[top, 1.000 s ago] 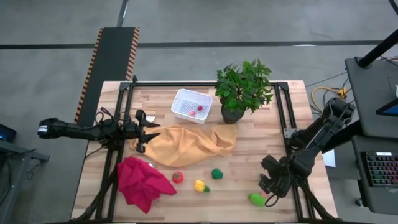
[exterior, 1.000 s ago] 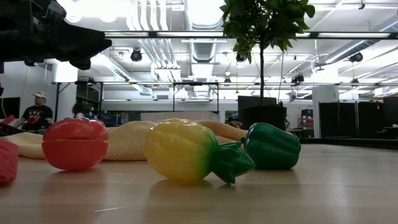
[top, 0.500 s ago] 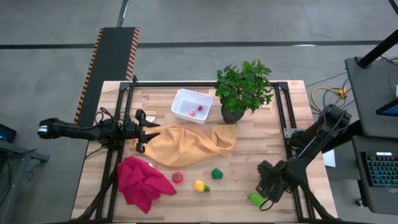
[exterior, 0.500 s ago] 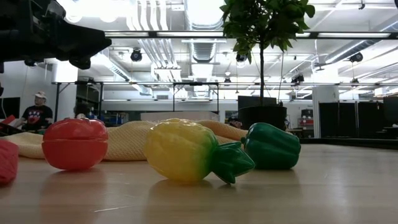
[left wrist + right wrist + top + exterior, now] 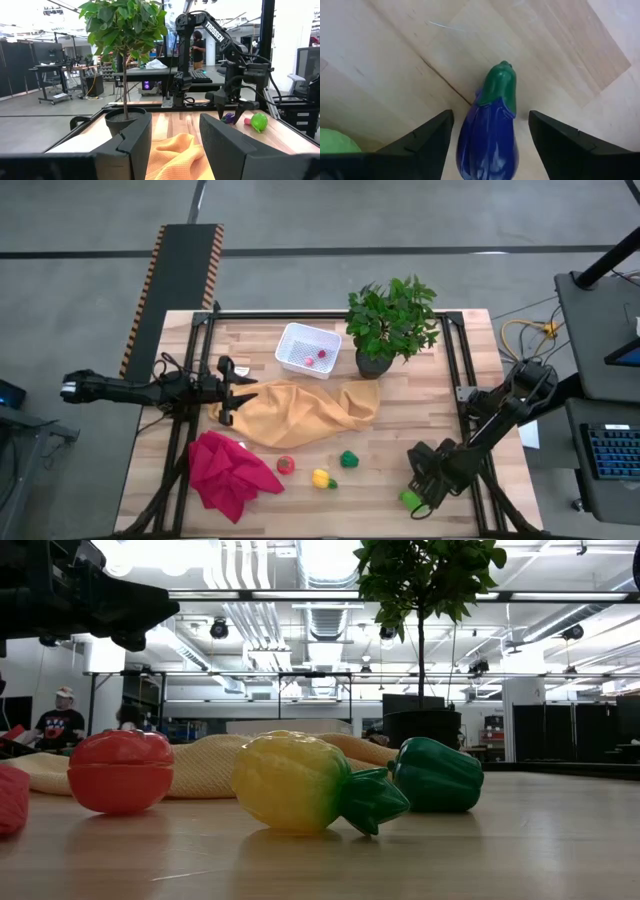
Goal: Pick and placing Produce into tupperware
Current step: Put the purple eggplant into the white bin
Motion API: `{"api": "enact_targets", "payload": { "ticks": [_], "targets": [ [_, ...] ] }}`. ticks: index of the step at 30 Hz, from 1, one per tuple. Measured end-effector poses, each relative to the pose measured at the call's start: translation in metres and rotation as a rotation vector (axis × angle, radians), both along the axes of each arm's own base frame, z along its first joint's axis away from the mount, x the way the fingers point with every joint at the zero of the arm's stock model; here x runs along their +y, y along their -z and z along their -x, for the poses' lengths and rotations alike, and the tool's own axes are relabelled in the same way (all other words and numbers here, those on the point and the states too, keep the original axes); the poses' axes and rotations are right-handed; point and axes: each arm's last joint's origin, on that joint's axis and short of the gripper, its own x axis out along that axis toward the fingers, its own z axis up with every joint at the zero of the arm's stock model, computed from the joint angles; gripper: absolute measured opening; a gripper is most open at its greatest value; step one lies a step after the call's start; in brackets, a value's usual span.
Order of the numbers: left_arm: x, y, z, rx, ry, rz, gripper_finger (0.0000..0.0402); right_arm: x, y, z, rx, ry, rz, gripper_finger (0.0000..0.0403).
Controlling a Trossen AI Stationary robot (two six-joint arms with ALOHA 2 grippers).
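- While the toy eggplant [image 5: 490,127] lies on the bare wood near the table's front right corner, purple-blue with a green cap, the right gripper [image 5: 490,137] hangs over it with its two fingers spread wide, one on either side of the eggplant, neither visibly touching it; nothing is held.
- Just beside the eggplant sits a bright green toy fruit [image 5: 410,500]; in the high view it shows at the gripper's near edge, and in the left wrist view it appears next to the eggplant and a small pink piece [image 5: 247,120].
- Further along the front of the table lie three more toys in a loose row: a green bell pepper [image 5: 348,459], a yellow fruit with a green stem [image 5: 321,478] and a red tomato [image 5: 286,464]; all three are apart from each other.
- Toward the back of the table stands the white mesh-look bin [image 5: 294,348], just beside the potted plant [image 5: 392,320]; inside it are two small red or pink pieces [image 5: 316,358].
- Between the bin and the row of toys spreads a crumpled tan cloth [image 5: 305,410]; a crumpled magenta cloth [image 5: 228,470] lies at the front left.
- At the table's left edge the left gripper [image 5: 226,390] waits level above the wood beside the tan cloth; its fingers [image 5: 132,140] stand partly apart, with nothing between them.
- Beyond the table, in the low view, a person in a cap [image 5: 60,722] is in the room.
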Motion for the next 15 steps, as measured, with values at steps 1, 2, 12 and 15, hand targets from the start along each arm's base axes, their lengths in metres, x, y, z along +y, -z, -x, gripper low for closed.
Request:
{"api": "enact_targets", "payload": {
  "ticks": [1, 2, 12, 15],
  "targets": [
    [0.0000, 0.0000, -0.0001, 0.000, 0.000, 0.000, 0.0152, 0.0000, 0.0000, 0.0000, 0.000, 0.001, -0.001, 0.0254],
    [0.0000, 0.0000, 0.0000, 0.000, 0.000, 0.000, 0.0152, 0.0000, -0.0009, 0.0001, -0.003, 0.005, -0.005, 0.0249],
    [0.0000, 0.0000, 0.0000, 0.000, 0.000, 0.000, 0.0152, -0.0008, -0.0053, 0.0019, 0.002, 0.015, -0.034, 0.0152],
    [0.0000, 0.0000, 0.0000, 0.000, 0.000, 0.000, 0.0152, -0.0008, -0.0060, 0.0018, 0.001, 0.015, -0.036, 0.0127]
  ]
}}
